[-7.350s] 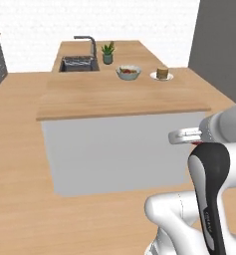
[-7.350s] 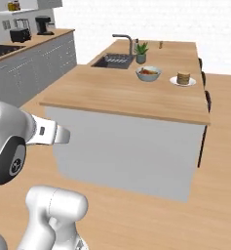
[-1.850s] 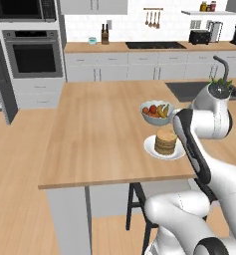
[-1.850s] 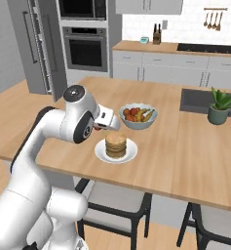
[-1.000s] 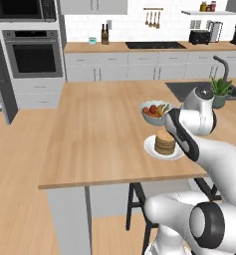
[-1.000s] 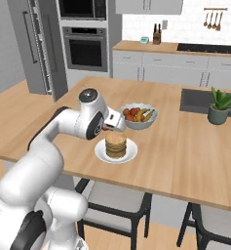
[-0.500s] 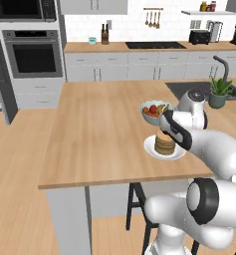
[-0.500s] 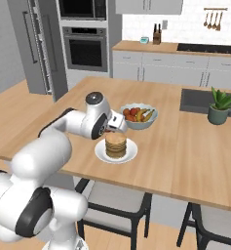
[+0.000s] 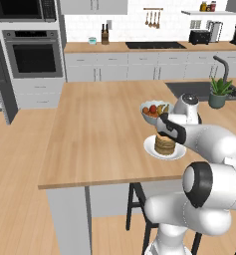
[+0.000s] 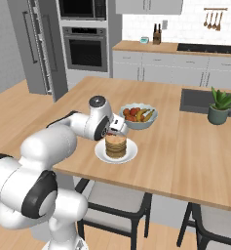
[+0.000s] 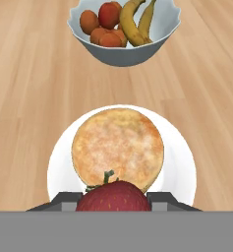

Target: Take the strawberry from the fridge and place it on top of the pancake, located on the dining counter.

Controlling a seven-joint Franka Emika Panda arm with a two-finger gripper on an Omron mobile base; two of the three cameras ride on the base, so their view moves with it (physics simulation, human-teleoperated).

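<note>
1. Simulated kitchen, seen across a large light-wood dining counter (image 9: 99,134) on a pale grey base.
2. White robot arm reaching low over the counter, with its gripper (image 10: 116,128) just above the near edge of the pancake (image 10: 115,145).
3. In the hand view, gripper (image 11: 114,199) part-way closed around the strawberry (image 11: 114,196), with a dark finger tip (image 11: 64,199) showing on either side of the berry.
4. Strawberry red and rounded, with a small green stalk on top, held over the near rim of the pancake (image 11: 118,147); impossible to tell whether berry and pancake touch.
5. Pancake a short tan-brown stack, sitting in the middle of a small white plate (image 11: 182,167) on the counter.
6. Just beyond the plate, apart from it, a grey-white fruit bowl (image 11: 123,49) holding bananas and orange and red round fruit.
7. In the left base view, pancake (image 9: 165,144) and plate (image 9: 152,147) near the counter's front right, with the fruit bowl (image 9: 150,113) just behind them.
8. Further along the counter, a potted green plant (image 10: 220,108) beside a sink (image 10: 195,100).
9. Tall grey fridge (image 10: 36,46) with long dark bar handles at the far left of the right base view, next to a black wall oven (image 10: 84,49).
10. Dark stools (image 10: 112,205) tucked under the counter's near edge.
</note>
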